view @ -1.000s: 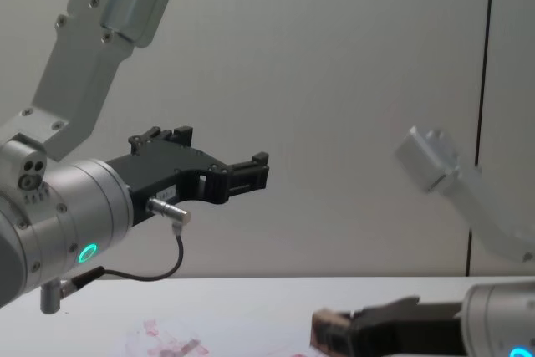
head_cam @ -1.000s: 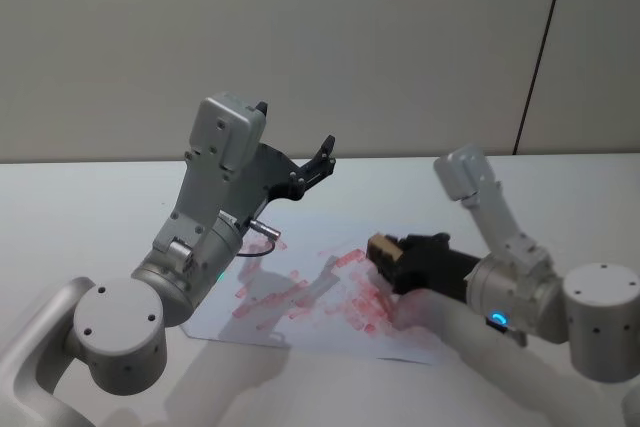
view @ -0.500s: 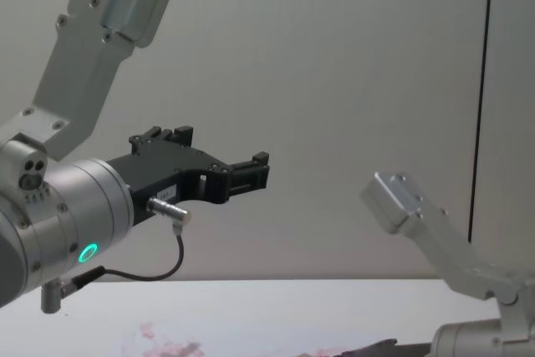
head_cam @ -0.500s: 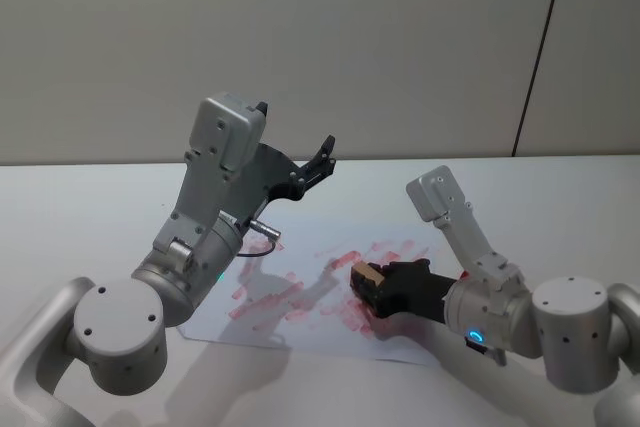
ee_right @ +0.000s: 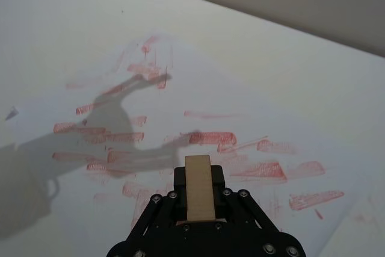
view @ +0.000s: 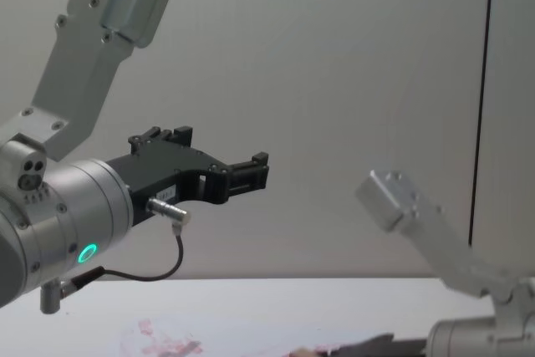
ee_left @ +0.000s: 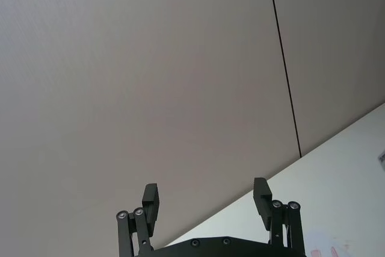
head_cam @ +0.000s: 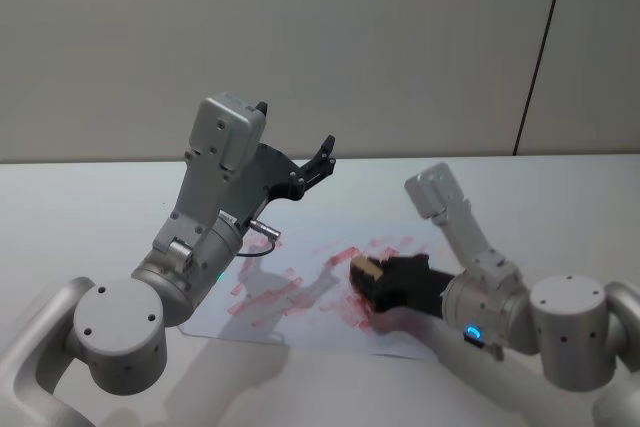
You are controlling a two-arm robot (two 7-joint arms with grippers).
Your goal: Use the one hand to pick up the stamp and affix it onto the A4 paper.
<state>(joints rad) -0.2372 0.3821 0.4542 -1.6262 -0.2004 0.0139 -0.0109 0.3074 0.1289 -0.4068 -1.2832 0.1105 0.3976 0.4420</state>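
Right end effector [head_cam: 374, 277] now lower, stamp [ee_right: 198, 186] in grip, over A4 paper [head_cam: 262, 299]

Plain white table [head_cam: 70, 207] with a sheet of paper [head_cam: 310, 325] lying flat on it, around the middle and toward the near side. The sheet's got pinkish-red ink smears [head_cam: 268, 294] all over, thickest across its middle.

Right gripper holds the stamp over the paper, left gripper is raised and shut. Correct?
No: the left gripper is raised but open, jaws apart in the left wrist view. The right gripper does hold the stamp over the paper.
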